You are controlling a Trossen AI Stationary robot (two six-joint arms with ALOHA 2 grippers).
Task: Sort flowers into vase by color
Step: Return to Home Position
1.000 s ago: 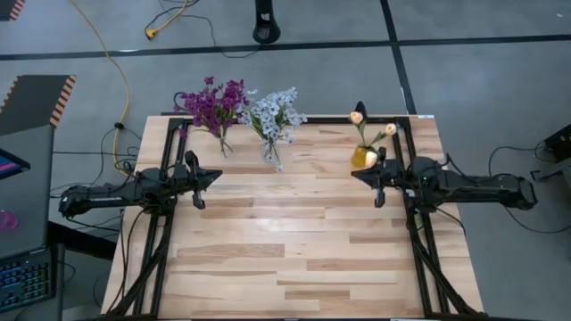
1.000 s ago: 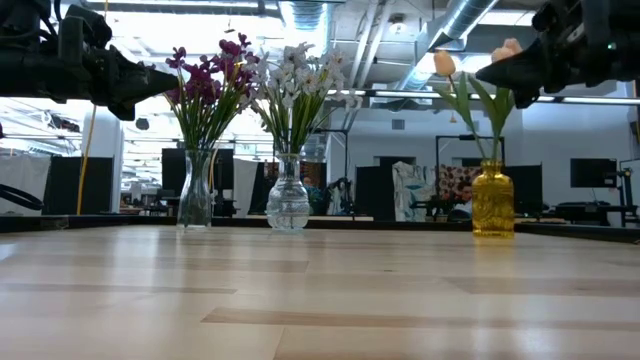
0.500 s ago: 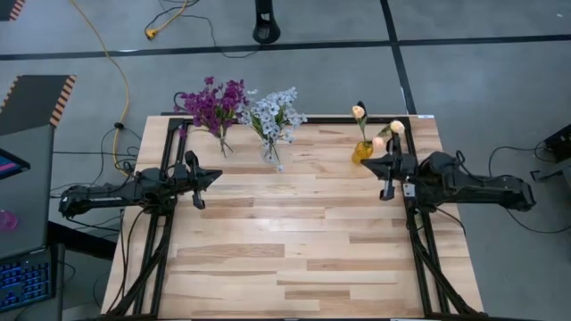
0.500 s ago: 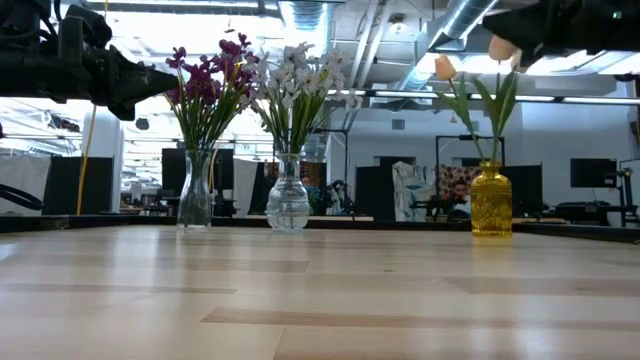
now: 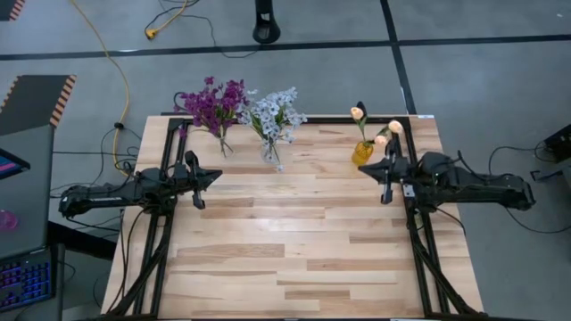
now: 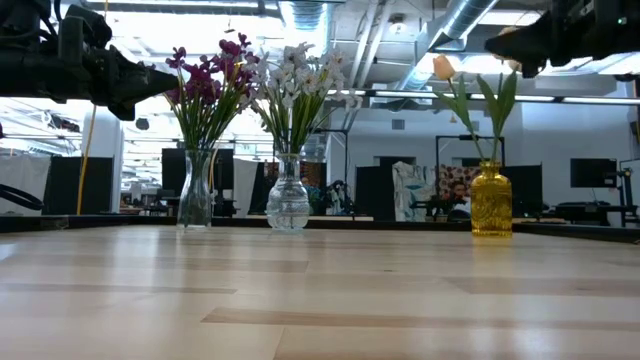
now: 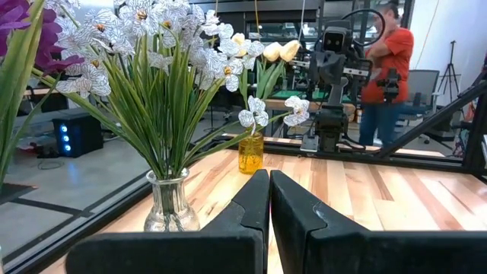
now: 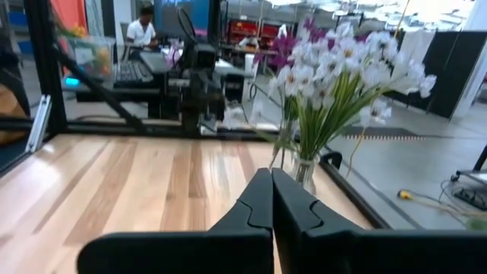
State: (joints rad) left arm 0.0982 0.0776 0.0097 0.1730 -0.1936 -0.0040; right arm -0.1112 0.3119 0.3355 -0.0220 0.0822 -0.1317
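Tulips [image 6: 443, 67] stand in bulbous amber glass vase [image 6: 491, 205].

yellow cable [image 5: 107, 53] on the floor; keyboard [image 5: 22, 281] left of the wooden table [image 5: 294, 259].

This was a robotics lab in a large industrial hall. A dark left arm [image 5: 107, 196] and right arm [image 5: 482, 189] were mounted on a black metal frame [image 5: 419, 259] around a pale wooden table [image 5: 285, 259]. The grey concrete floor [image 5: 464, 80] carried black tape lines [image 5: 223, 49], a loose yellow cable [image 5: 116, 67] and a hazard-striped mat [image 5: 61, 98]. A keyboard [image 5: 22, 281] lay on a desk beside the table. Bare ducts [image 6: 460, 20] ran overhead. Beyond the table were dark screens [image 6: 590, 172], a standing person [image 7: 388, 68] in an orange top, and another person [image 8: 141, 30] at a workstation.
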